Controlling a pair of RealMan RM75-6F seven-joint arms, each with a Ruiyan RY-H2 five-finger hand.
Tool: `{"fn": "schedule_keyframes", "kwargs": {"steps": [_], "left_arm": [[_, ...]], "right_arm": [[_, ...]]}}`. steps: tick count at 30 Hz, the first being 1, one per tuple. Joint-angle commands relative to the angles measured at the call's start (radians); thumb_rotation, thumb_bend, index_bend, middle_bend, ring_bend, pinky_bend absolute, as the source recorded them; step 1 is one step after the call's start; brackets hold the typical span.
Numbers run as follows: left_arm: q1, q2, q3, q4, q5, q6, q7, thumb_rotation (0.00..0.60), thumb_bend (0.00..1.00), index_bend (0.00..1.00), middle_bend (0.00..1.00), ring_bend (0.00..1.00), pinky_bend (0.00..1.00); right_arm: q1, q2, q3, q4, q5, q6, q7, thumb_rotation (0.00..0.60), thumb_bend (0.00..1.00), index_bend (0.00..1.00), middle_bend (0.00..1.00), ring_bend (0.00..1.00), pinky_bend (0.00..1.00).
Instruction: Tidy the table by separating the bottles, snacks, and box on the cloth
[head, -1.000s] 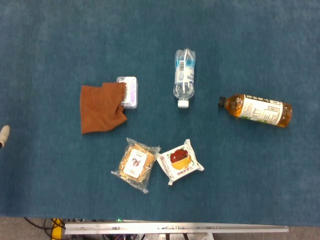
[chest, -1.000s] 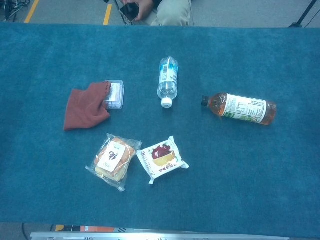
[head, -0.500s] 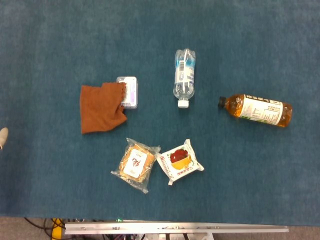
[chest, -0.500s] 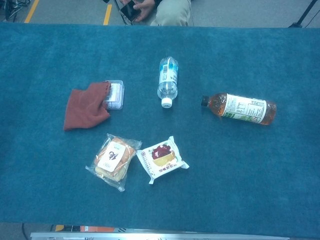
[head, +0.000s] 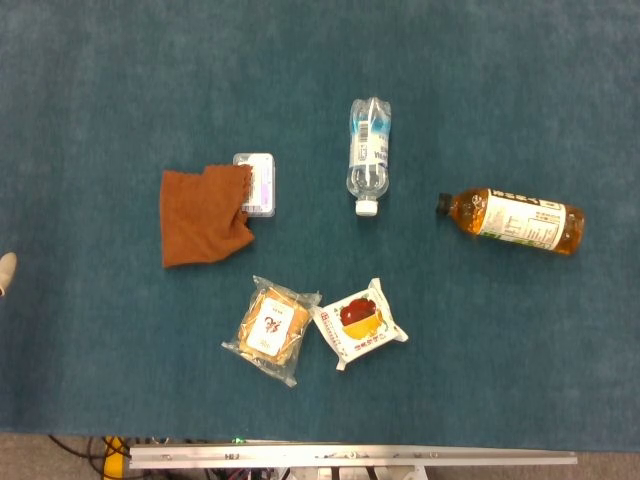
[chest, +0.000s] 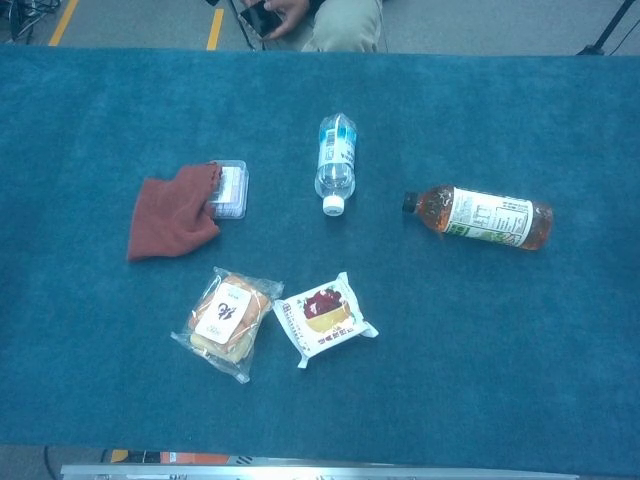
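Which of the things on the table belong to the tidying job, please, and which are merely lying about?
Job: water bottle, tea bottle, biscuit packet, cake packet, clear box, brown cloth.

Lying about: cables at the table's near edge; seated person beyond it.

A seated person (chest: 335, 20) shows beyond the table's far edge, yellow floor lines (chest: 214, 28) nearby.
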Motion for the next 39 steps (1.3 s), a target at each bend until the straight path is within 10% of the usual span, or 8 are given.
{"fn": "schedule_keyframes", "kwargs": {"steps": [1,16,29,39], "left_arm": [[0.001,0.004,-0.003,-0.003,0.003,-0.005,0.001,0.6,0.25,0.05,0.06,0.0,0.13],[-0.14,0.075,-0.004,-0.077,0.023,-0.292,-0.055,0.6,0.25,0.08,0.07,0.0,0.13],[-0.362,-0.078,-0.092,-0.003,-0.213,-0.612,0.042,0.519,0.23,0.0,0.0,0.0,0.13],[-0.464,-0.242,-0.107,0.08,-0.421,-0.675,0.199,0.495,0.23,0.0,0.0,0.0,0.13]], "right_arm": [[0.0,0.0,0.001,0.0,-0.001,-0.001,0.002,0.6,0.14,0.09,0.28,0.29,0.5],[0.011,0.01,0.015,-0.006,0.005,-0.02,0.0,0.6,0.14,0.09,0.28,0.29,0.5],[0.024,0.013,0.023,-0.015,0.02,-0.042,-0.013,0.6,0.14,0.09,0.28,0.29,0.5],[0.026,0.014,0.024,-0.009,0.031,-0.051,-0.007,0.6,0.14,0.09,0.28,0.29,0.5]]}}
